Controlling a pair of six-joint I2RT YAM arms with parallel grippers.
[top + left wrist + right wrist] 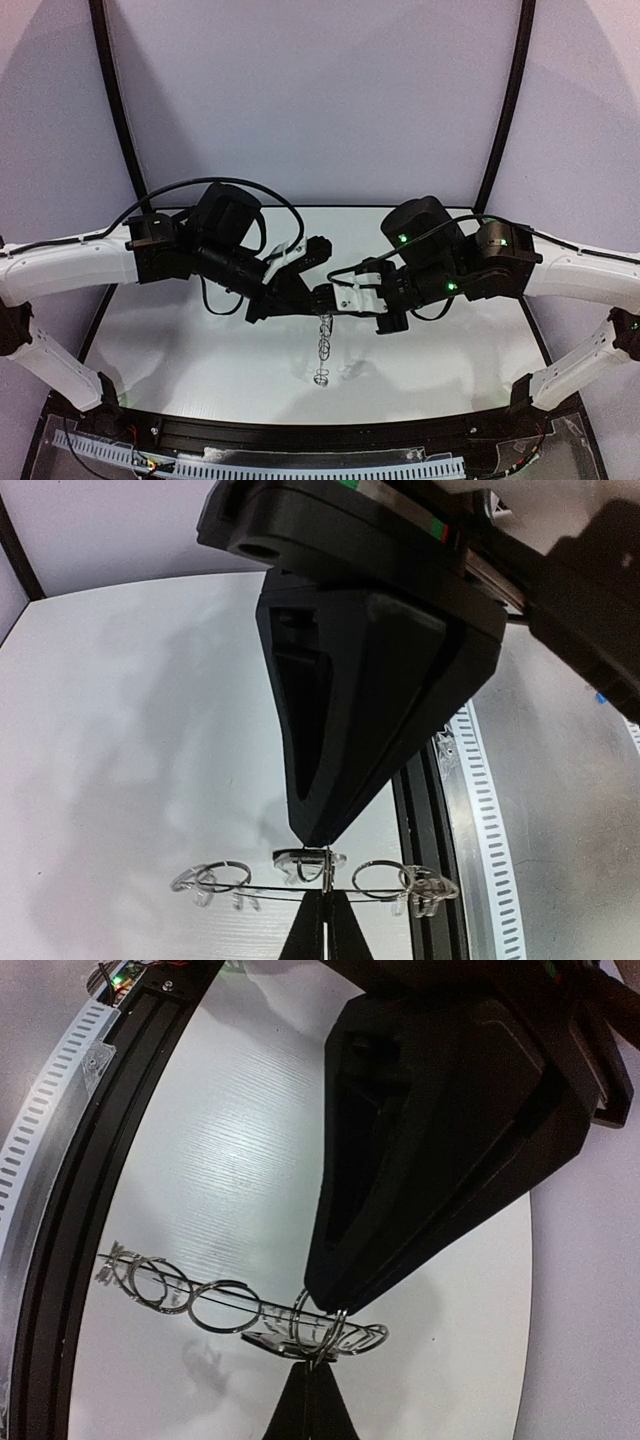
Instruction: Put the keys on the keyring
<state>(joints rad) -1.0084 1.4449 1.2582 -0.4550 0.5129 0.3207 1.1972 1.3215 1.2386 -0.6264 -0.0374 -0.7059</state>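
Observation:
The keyring (322,345) is a thin wire hoop, not a flat dark ring. It carries several small metal split rings and clear plastic keys and hangs between both grippers above the table. My left gripper (326,865) is shut on the wire of the keyring (250,893), with split rings (378,880) and a clear key (430,892) on either side. My right gripper (322,1345) is shut on a small split ring (338,1326) threaded on the same keyring (225,1305). In the top view the left gripper (318,296) and the right gripper (334,299) meet tip to tip. A dark oblong key shows.
The white table (200,340) lies under the grippers, with the hoop's faint shadow (350,372) on it. A black rail (300,430) and a white slotted cable duct (490,820) run along the near edge. Grey curtain walls and black poles (505,100) enclose the back.

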